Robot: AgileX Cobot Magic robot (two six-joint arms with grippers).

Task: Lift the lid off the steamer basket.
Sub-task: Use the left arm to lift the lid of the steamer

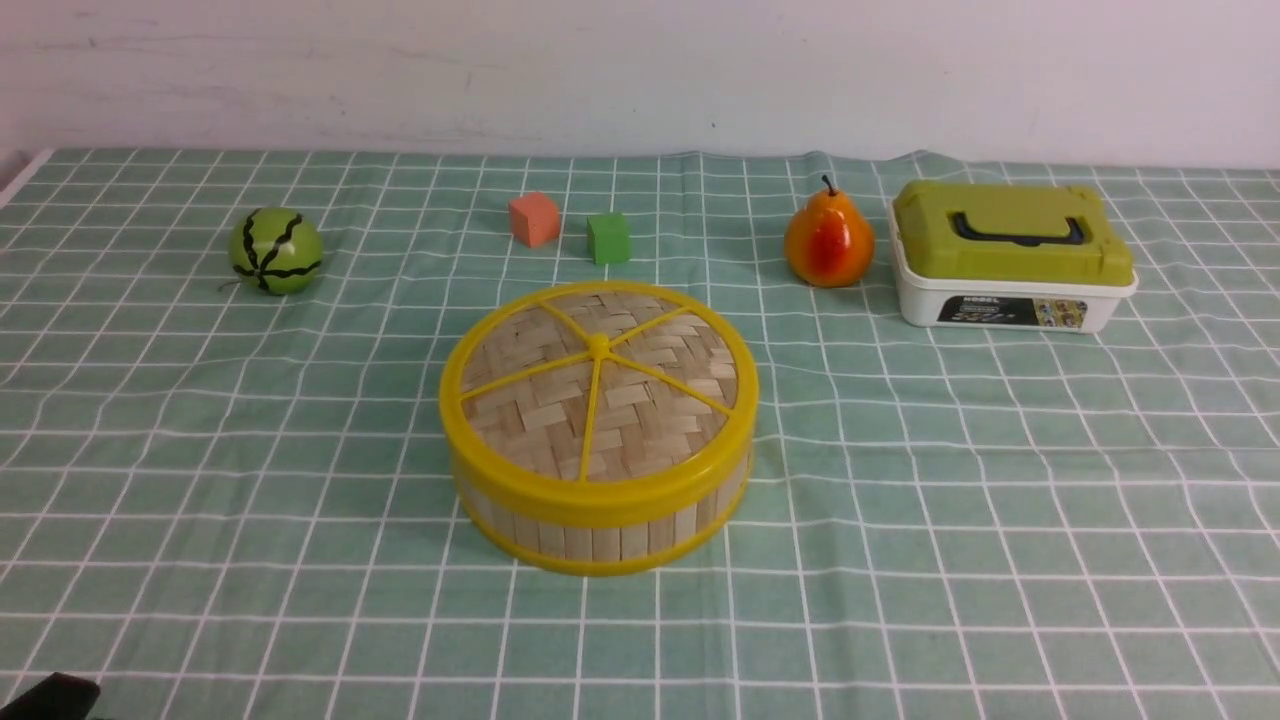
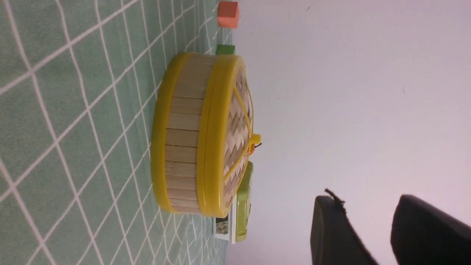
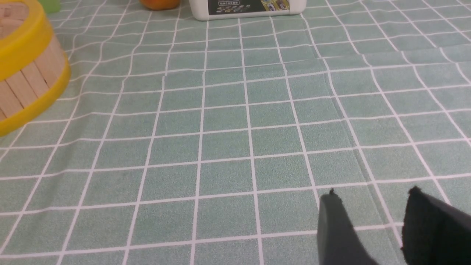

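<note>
The steamer basket [image 1: 600, 525] stands in the middle of the green checked cloth, with bamboo-slat wall and yellow rims. The lid [image 1: 560, 400], woven bamboo with yellow spokes and a centre knob, sits closed on it. The left wrist view shows the basket [image 2: 182, 132] and lid [image 2: 235, 125] from the side, well away from my left gripper [image 2: 368, 202], which is open and empty. The right wrist view shows the basket's edge [image 3: 25, 77] far off; my right gripper [image 3: 373, 195] is open and empty above bare cloth. Only the tip of my left gripper shows in the front view.
At the back stand a small green melon [image 1: 276, 251], an orange cube [image 1: 534, 219], a green cube [image 1: 608, 238], an orange pear [image 1: 828, 240] and a white box with a green lid and black handle [image 1: 1010, 255]. A white wall lies behind.
</note>
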